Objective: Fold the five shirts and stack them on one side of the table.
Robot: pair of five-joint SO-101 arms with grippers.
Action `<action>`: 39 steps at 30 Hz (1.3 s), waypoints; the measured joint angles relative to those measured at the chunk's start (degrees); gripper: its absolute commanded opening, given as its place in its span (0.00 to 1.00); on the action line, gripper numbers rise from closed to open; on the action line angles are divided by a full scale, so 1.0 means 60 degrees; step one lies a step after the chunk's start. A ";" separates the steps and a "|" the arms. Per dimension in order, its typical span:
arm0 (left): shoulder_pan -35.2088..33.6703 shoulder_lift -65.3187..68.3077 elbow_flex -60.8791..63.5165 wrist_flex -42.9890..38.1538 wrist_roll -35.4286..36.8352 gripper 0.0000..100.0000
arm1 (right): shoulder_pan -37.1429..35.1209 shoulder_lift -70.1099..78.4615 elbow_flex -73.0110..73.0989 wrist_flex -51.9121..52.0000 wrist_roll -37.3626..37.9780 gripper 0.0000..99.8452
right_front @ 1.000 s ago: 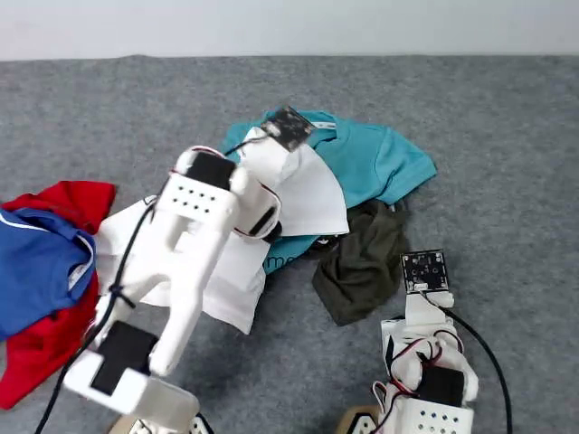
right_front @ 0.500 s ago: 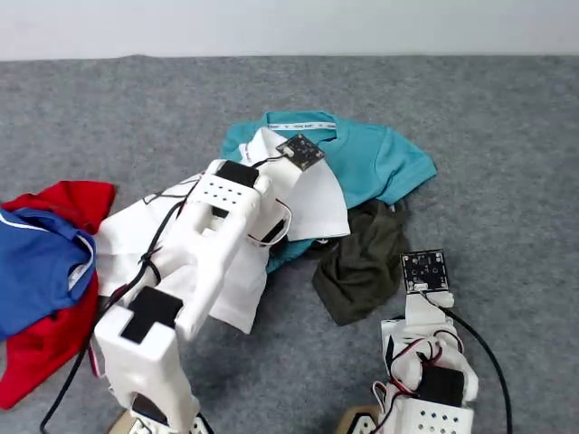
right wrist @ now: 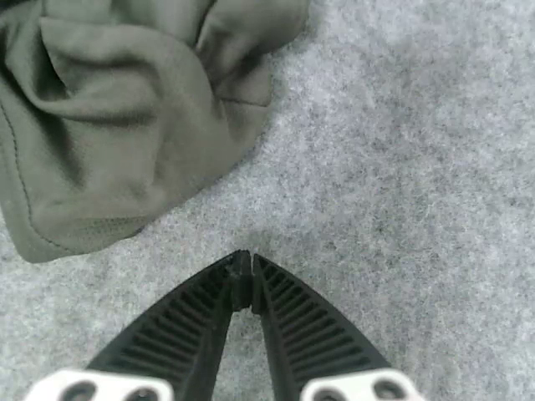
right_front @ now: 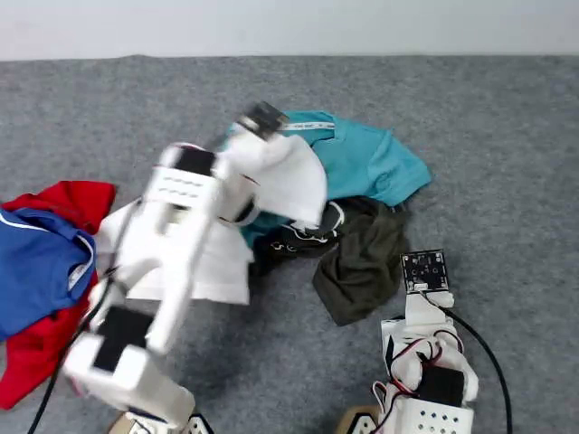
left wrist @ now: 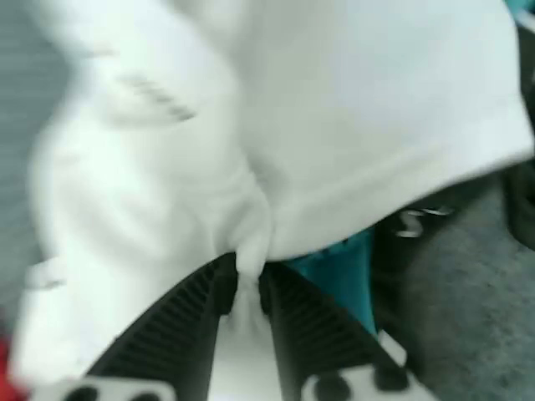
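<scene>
view from above a grey table with two white arms reaching in from the near edge

the left gripper is out over the middle of the pile, its fingers closed on a bunched fold of the white shirt. from that pinch the cloth fans out away from the fingers. the lifted part drapes over the teal shirt, which lies flat at the far centre. the rest of the white shirt trails down to the near left and rests on the table beside the arm, so i judge its long axis runs from near left up to the far right, with the pinch near the middle

the right gripper sits at the near right, low over bare table, fingers closed on nothing. the crumpled olive shirt lies just beyond its tips on the far left side, close but not touching. the white shirt is well apart from this arm

a blue shirt lies on top of a red shirt at the left edge, both loose and unfolded

my judgement: the left arm alone has the white shirt, and the next move depends on dragging it along its own length, off the teal shirt, before any fold
</scene>
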 measured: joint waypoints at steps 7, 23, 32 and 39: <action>-0.2520 -0.3048 0.0000 0.0337 -0.0366 0.00 | 0.0000 0.0000 0.0000 0.0000 0.0000 0.01; -0.9480 -0.5055 0.0015 -0.0908 -0.0894 0.00 | 0.0000 0.0000 0.0000 0.0000 0.0000 0.01; -1.2527 -0.5055 0.0015 -0.2447 -0.0894 0.01 | 0.0000 0.0000 0.0000 0.0000 0.0000 0.01; -1.2864 -0.5099 0.0747 -0.2520 -0.2344 0.01 | 0.0000 0.0000 0.0000 0.0000 0.0000 0.01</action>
